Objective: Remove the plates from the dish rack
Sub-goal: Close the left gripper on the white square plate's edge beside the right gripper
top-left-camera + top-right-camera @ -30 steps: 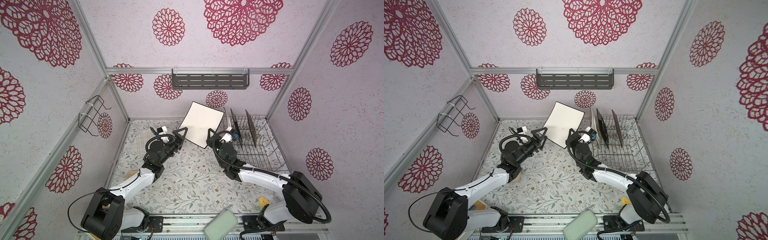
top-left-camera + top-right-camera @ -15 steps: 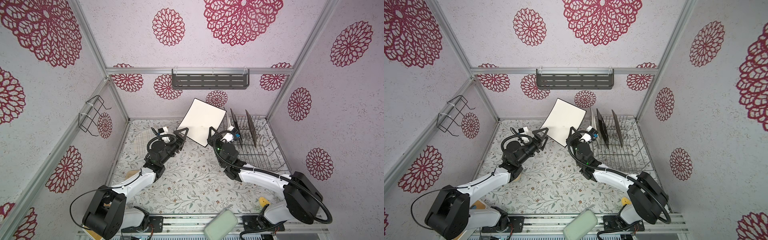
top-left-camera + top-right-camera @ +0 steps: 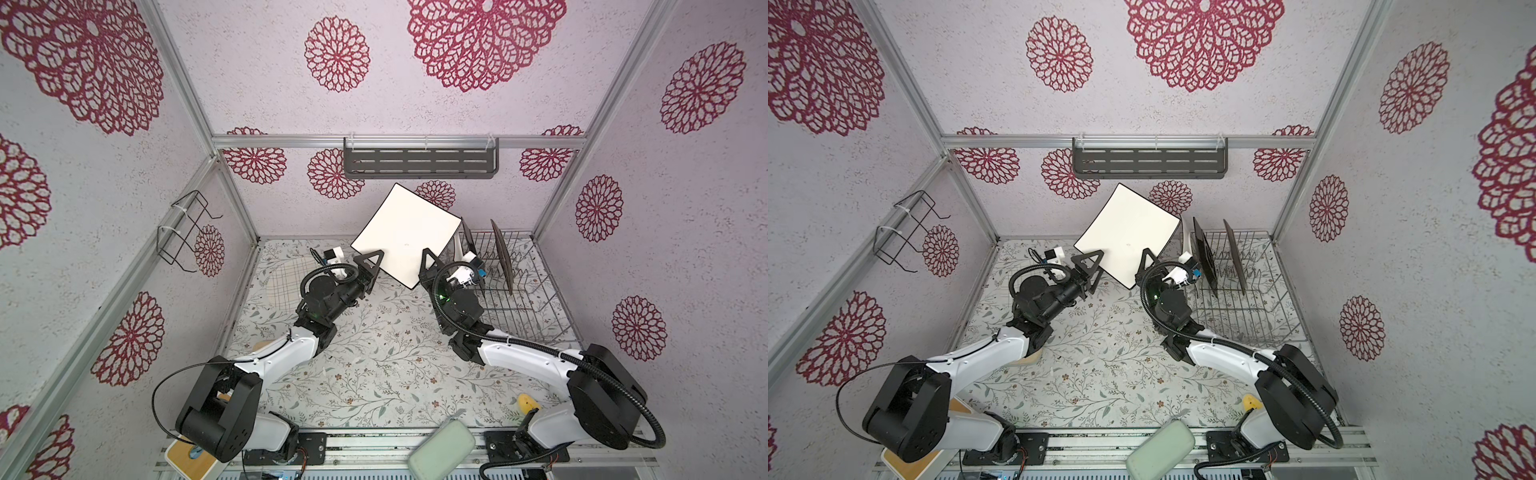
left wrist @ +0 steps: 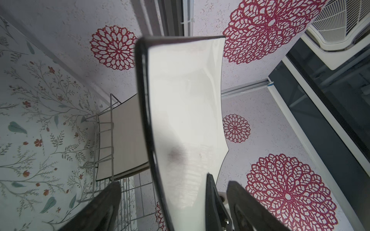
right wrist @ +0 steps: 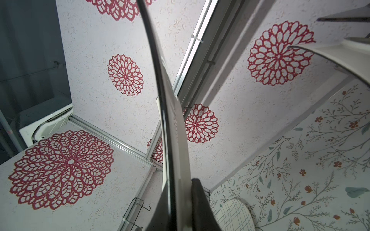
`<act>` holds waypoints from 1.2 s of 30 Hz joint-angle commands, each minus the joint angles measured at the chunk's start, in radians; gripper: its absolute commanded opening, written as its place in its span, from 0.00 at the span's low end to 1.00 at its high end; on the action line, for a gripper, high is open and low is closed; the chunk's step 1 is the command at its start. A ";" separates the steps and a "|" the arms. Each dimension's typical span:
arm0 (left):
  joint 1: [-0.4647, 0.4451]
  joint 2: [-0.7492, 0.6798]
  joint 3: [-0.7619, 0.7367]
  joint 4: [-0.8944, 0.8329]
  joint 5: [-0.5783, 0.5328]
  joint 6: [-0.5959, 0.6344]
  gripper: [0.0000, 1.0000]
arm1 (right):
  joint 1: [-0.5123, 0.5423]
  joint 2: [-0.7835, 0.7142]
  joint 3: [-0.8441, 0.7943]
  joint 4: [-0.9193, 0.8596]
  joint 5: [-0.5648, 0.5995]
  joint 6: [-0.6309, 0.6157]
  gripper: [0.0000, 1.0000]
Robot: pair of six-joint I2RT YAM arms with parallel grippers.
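Right claw (image 3: 426,258) pinches the white plate (image 3: 407,232) aloft.

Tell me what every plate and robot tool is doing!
White plate with black rim, tilted in the air, gripped at one edge.
Right tool, shut on that plate.
Left tool, open, fingers either side of the same plate.
Grid-lined round plate, lying flat on the table.
Dish rack, holding three plates.
Cream plate, standing on edge in the rack.
Dark plate beside it, standing too.
Dark brown plate, standing too.
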 commanded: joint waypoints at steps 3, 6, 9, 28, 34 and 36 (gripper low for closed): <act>-0.014 0.049 0.048 0.111 -0.003 -0.018 0.79 | 0.006 -0.041 0.026 0.395 -0.001 0.106 0.00; -0.022 0.083 0.059 0.167 -0.008 -0.035 0.71 | 0.008 -0.022 0.026 0.428 0.008 0.131 0.00; -0.024 0.105 0.069 0.203 -0.015 -0.043 0.66 | 0.010 -0.018 0.031 0.419 0.019 0.136 0.00; -0.051 0.173 0.084 0.337 -0.068 -0.092 0.33 | 0.025 -0.010 0.027 0.421 0.033 0.136 0.00; -0.056 0.187 0.093 0.355 -0.064 -0.099 0.20 | 0.025 0.001 0.021 0.436 0.040 0.146 0.00; -0.056 0.184 0.089 0.357 -0.072 -0.097 0.15 | 0.026 -0.002 0.021 0.434 0.039 0.140 0.00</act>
